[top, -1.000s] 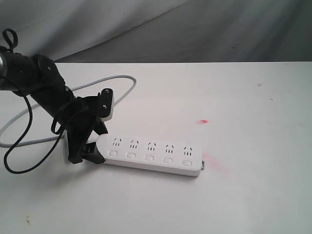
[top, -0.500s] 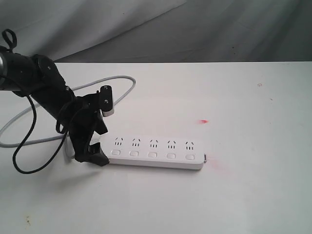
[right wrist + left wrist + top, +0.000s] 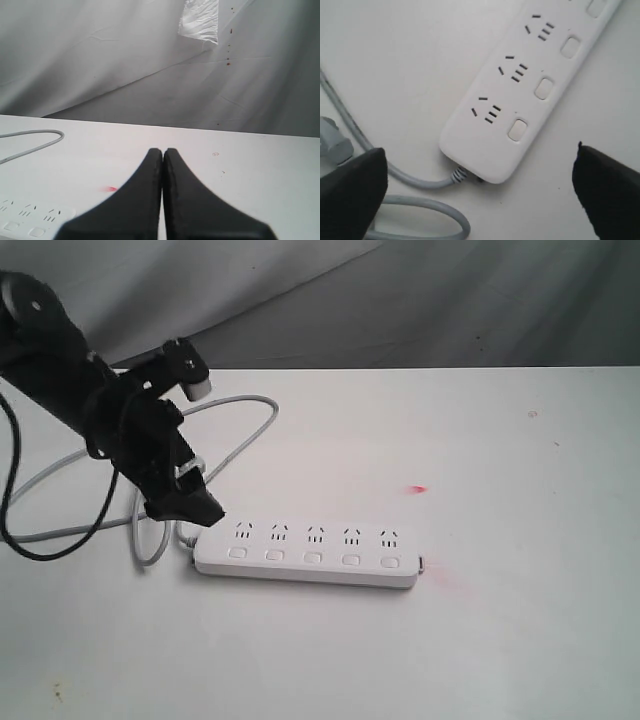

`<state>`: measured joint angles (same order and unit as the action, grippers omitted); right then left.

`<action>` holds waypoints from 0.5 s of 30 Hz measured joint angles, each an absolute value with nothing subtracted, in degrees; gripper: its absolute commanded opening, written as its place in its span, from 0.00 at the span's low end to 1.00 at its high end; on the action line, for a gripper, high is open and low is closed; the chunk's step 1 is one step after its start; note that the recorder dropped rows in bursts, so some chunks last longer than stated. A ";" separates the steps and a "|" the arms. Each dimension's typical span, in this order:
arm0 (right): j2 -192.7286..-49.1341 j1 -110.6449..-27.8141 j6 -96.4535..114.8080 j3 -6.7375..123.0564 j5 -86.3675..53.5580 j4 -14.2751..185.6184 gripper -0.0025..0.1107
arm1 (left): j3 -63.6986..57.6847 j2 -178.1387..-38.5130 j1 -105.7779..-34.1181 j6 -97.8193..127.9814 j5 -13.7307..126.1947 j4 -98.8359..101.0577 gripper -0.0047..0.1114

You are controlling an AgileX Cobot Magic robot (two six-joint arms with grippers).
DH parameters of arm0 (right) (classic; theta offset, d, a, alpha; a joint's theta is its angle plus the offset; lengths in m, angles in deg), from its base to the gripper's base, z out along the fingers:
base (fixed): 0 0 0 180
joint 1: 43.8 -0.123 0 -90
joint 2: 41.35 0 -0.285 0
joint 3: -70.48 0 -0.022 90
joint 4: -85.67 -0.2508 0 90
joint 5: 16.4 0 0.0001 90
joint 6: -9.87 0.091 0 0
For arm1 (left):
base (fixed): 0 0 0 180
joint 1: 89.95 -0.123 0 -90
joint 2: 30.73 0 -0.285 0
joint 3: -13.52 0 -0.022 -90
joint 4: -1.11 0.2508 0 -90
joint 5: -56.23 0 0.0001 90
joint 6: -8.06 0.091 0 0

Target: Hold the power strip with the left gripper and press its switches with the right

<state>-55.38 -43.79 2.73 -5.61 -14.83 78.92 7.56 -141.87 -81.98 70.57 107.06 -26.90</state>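
Your power strip (image 3: 308,552) lies flat on the table (image 3: 520,640), its long axis running 9 to 3 o'clock with the cord (image 3: 415,180) end at 9. Half a second ago your left gripper (image 3: 183,502) sat at that end; now it hangs toward 10 o'clock, jaws wide. Your right gripper (image 3: 162,152) is pinched closed.

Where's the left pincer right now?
Exterior view, left side: the left pincer hangs open just above the cord end of the power strip, not gripping it.

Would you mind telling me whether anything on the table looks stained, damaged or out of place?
Two reddish marks stain the white table: a small red spot apart from the power strip, and a fainter pink smear beside its cordless end. The strip itself looks intact.
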 measured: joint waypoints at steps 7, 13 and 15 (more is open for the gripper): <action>-55.38 -43.79 2.73 -5.61 -14.83 78.92 0.02 | 7.56 -125.07 -81.98 64.70 113.63 -27.46 0.43; -55.38 -43.79 2.73 -5.61 -14.83 78.92 0.02 | 7.56 -111.11 -81.98 58.08 114.31 -29.64 0.04; -55.38 -43.79 2.73 -5.61 -14.83 78.92 0.02 | 7.56 -106.48 -81.98 56.53 114.47 -31.90 0.04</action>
<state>-55.38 -43.79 2.73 -5.61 -14.83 78.92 7.56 -106.48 -81.98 56.53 114.47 -31.90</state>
